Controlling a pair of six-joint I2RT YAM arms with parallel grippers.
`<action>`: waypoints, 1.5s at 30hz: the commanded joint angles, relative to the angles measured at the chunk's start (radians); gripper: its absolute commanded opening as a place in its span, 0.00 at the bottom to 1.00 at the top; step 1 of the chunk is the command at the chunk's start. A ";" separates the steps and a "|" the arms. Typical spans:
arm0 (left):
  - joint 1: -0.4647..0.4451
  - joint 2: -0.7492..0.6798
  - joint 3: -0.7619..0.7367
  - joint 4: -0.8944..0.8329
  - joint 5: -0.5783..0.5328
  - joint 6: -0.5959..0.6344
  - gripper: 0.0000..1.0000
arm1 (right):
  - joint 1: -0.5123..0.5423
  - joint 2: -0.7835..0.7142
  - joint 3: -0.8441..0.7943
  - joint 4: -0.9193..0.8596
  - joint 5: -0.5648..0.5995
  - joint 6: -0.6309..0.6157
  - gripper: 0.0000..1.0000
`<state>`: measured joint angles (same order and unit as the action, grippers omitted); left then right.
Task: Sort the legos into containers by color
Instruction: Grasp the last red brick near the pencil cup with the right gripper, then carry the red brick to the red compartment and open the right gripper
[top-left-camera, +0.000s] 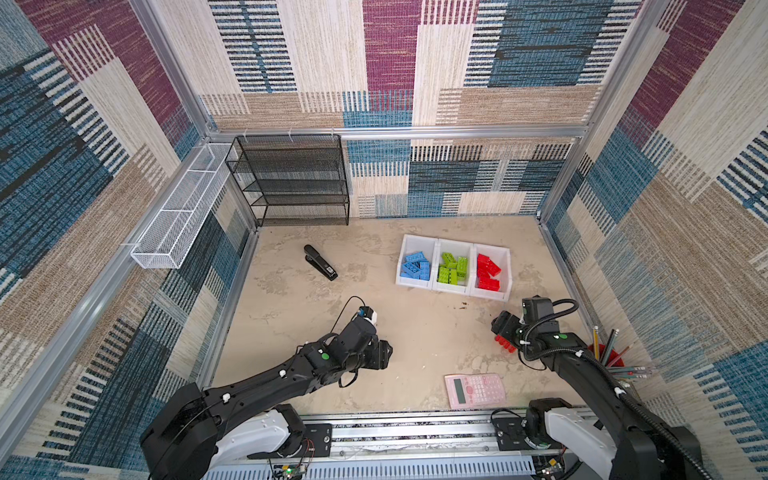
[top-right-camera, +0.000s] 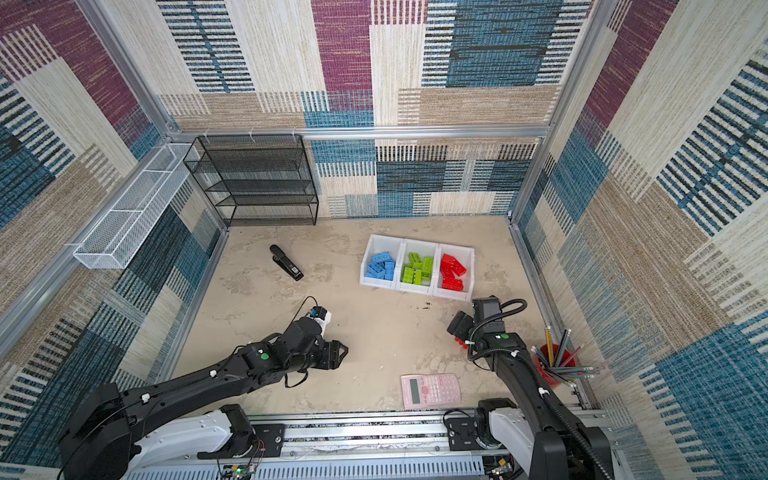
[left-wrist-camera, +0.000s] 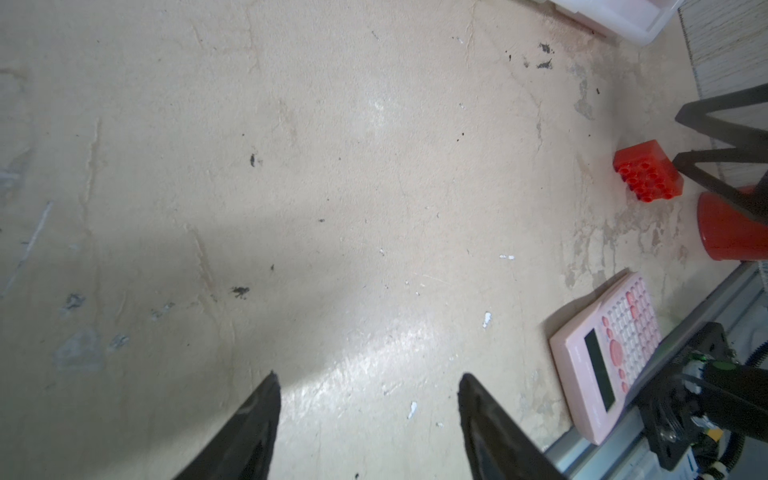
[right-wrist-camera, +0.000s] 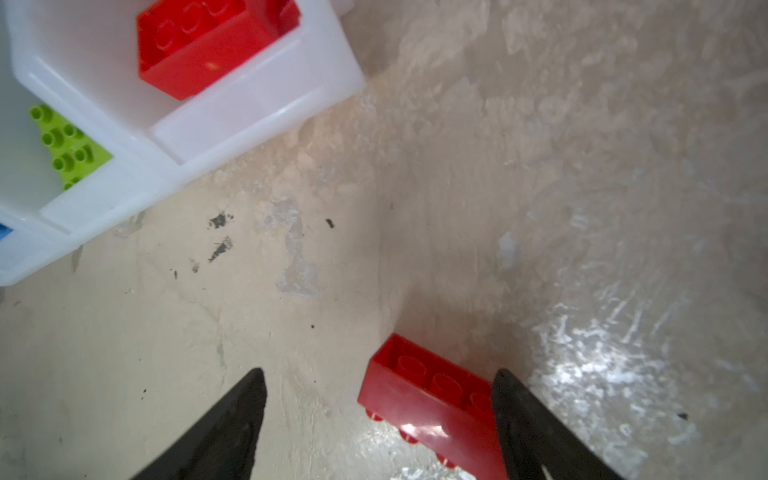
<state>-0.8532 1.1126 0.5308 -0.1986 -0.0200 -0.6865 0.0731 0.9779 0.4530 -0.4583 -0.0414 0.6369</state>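
My right pincer (right-wrist-camera: 379, 374) is released, nothing held, low over the table (right-wrist-camera: 540, 166). The only loose red brick (right-wrist-camera: 419, 399) I see lies on its side, skewed, beside one finger, short of the red bin (right-wrist-camera: 249, 95). Closing off-centre could spin it or squirt it away. Left pincer (left-wrist-camera: 368, 378) is released and empty.

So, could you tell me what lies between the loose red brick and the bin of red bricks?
Only bare tabletop with a few dark specks, as the right wrist view shows between the loose red brick and the red bin.
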 joint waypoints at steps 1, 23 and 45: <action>0.000 -0.010 -0.011 0.019 -0.004 -0.012 0.69 | 0.012 0.019 -0.011 0.063 0.044 0.046 0.86; -0.001 0.006 -0.026 0.050 -0.020 -0.005 0.69 | 0.240 0.163 -0.005 0.018 0.174 0.116 0.58; 0.026 -0.092 0.146 -0.144 -0.145 0.059 0.70 | 0.236 0.274 0.275 0.049 0.135 -0.024 0.20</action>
<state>-0.8349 1.0195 0.6510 -0.2897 -0.1360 -0.6476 0.3138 1.2274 0.6731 -0.4313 0.0971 0.6662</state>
